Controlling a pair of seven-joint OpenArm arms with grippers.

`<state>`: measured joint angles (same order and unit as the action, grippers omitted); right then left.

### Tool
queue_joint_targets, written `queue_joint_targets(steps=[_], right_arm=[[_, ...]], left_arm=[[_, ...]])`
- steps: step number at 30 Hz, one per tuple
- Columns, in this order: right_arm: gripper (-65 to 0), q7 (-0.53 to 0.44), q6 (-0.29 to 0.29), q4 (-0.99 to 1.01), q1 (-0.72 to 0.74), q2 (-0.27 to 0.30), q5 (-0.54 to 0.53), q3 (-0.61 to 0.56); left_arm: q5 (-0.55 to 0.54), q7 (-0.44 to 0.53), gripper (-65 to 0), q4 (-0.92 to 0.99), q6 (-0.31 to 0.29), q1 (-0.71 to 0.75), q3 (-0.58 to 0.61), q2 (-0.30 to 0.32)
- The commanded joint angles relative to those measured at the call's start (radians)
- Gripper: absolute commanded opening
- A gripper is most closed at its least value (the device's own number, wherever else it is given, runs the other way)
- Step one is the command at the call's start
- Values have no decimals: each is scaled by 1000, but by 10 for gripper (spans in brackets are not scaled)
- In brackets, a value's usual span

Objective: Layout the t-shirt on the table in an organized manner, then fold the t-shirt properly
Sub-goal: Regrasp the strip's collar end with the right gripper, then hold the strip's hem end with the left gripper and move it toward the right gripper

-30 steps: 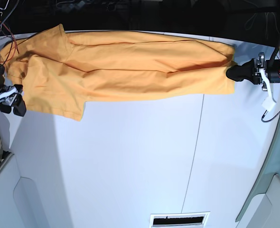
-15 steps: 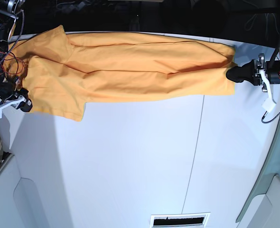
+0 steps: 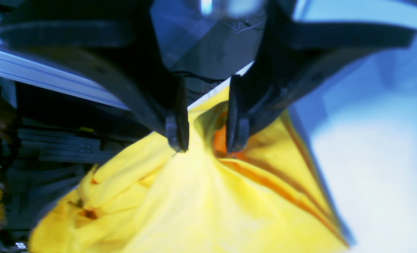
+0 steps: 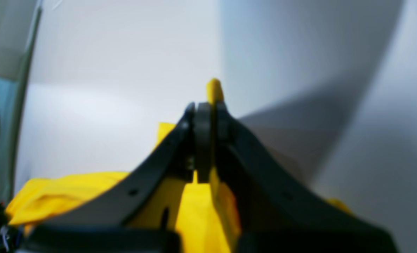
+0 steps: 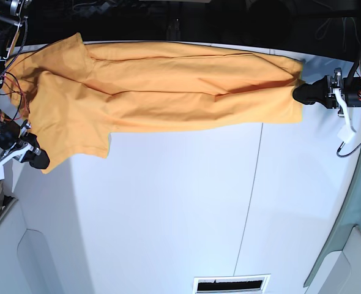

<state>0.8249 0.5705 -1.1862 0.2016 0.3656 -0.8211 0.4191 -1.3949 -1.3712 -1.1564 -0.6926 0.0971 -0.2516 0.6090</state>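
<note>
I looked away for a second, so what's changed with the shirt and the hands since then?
The right hand closed on the t-shirt at its sleeve end and drew that corner out toward the near edge of the table. The left hand stayed part open at the other end.

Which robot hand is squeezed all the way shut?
The right hand: its fingers meet on the orange-yellow cotton t-shirt. The left hand shows a gap.

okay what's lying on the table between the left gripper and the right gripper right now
In the base view, only the t-shirt spans the table between them, stretched from the left gripper to the right gripper, with only the right one pinching its end.
</note>
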Motion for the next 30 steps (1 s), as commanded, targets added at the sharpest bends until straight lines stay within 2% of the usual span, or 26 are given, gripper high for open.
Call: queue_joint_targets(steps=[1, 6, 10, 13, 17, 23, 24, 28, 30], right_arm=[[-650, 13, 11, -57, 18, 19, -42, 7], [-650, 40, 13, -267, -105, 27, -78, 7], [-650, 39, 13, -422, -277, 30, -101, 11], [-650, 35, 13, -518, -397, 30, -100, 18], [-650, 28, 13, -542, -499, 29, -90, 20], [-650, -40, 9, -486, -555, 13, 42, 20], [-626, -45, 8, -468, -554, 14, 46, 20], [-460, -96, 7, -429, -553, 14, 55, 20], [-439, -95, 5, -433, -545, 14, 54, 20]], left_arm=[[-18, 16, -434, -13, -6, -8, -8, 19], [10, 17, -434, -13, -6, -7, -8, 20], [17, 17, -368, -13, -6, -8, -8, 20], [16, 17, -357, -13, -6, -7, -8, 20], [6, 18, -357, -13, -6, -8, -8, 20], [8, 39, -357, -13, -6, -8, -12, 20], [8, 40, -357, -13, -6, -8, -12, 20], [6, 41, -357, -13, -6, -8, -12, 20], [-14, 40, -357, -13, -6, -8, -12, 21]])
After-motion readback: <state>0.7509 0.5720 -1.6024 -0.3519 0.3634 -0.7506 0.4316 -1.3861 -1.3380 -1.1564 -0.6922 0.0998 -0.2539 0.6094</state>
